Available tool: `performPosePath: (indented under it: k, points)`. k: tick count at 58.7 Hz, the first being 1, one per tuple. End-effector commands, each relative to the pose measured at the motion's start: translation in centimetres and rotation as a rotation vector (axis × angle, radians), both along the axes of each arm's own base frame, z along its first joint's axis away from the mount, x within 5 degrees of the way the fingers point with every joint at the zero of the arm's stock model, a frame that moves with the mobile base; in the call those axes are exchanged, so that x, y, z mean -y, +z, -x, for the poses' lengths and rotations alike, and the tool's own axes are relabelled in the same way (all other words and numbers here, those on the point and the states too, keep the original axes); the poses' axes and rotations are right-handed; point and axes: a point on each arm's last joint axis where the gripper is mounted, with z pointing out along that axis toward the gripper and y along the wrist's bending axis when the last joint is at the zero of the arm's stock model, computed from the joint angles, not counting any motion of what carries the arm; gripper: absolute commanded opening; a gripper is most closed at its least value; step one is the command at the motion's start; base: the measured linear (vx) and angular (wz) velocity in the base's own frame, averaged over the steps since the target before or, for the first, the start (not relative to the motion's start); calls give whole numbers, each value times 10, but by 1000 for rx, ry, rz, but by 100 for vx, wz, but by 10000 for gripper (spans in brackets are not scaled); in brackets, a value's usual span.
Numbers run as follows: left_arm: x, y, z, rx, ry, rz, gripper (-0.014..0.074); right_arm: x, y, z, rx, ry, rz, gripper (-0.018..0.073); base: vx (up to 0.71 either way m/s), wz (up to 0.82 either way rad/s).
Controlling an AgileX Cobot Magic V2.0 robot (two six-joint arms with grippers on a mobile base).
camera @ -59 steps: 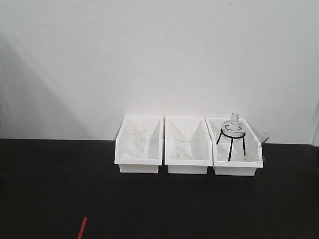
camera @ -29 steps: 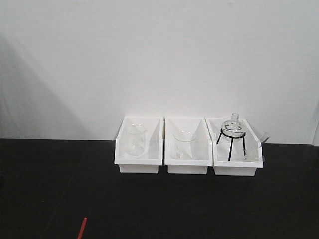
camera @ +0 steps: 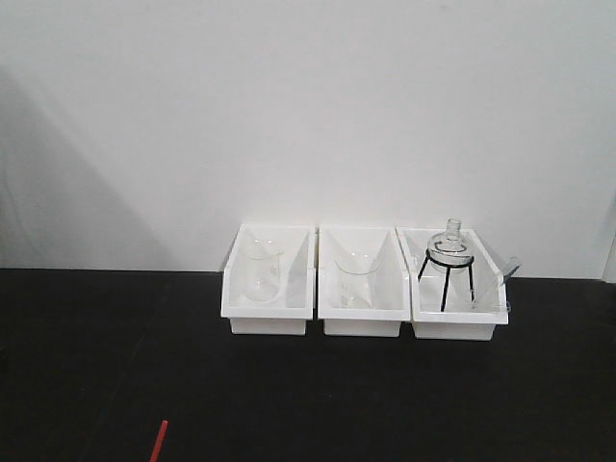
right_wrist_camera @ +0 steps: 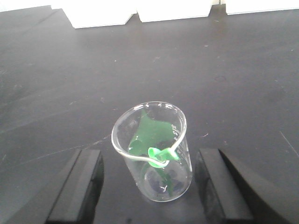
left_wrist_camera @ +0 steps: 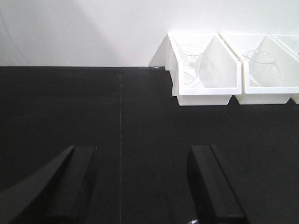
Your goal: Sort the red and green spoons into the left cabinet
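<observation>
Along the wall, mid-frame in the front view, we see three white bins side by side on the black worktop [camera: 404, 404]. Left bin [camera: 268, 322] holds a clear beaker [camera: 260, 274], as does the middle bin [camera: 362, 325], whose beaker [camera: 356, 281] is faint against the white. Right bin [camera: 458, 329] holds a round flask [camera: 450, 245] on a black tripod [camera: 445, 281]. A glass piece [camera: 507, 267] at that bin's right rim is too pale for us to name.

At the bottom edge, left of centre, the red spoon [camera: 159, 439] lies on the worktop. It is cut off by the frame and its bowl is out of sight.

Only the right wrist view shows the green spoon [right_wrist_camera: 159, 155]. It sits in a lone beaker [right_wrist_camera: 173, 186] standing upright at lower centre, hooked over the near rim, its shape warped by the glass. The right jaws are spread, one at each side of this beaker, near it with a gap showing.

From the left wrist view we see the left jaws spread wide above the worktop, a shiny edge of something showing at the bottom by the right-hand jaw, with the left and middle bins at upper right.
</observation>
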Motion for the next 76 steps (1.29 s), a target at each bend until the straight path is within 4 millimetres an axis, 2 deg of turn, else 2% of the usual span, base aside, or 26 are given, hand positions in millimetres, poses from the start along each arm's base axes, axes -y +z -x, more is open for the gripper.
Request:
performPosePath:
  k: [1, 60, 69, 76]
  points:
    - [0, 20, -1, 113, 4, 29, 523, -3, 26, -8, 234, 12, -77, 468, 0, 0]
    - [0, 19, -1, 104, 2, 22, 523, -3, 29, -14, 271, -2, -46, 459, 0, 0]
    - [0, 17, -1, 95, 2, 21, 523, -3, 29, -14, 271, -4, -46, 406, 0, 0]
    - [0, 17, -1, 91, 1, 20, 523, -2, 29, -14, 271, -7, -46, 295, 0, 0]
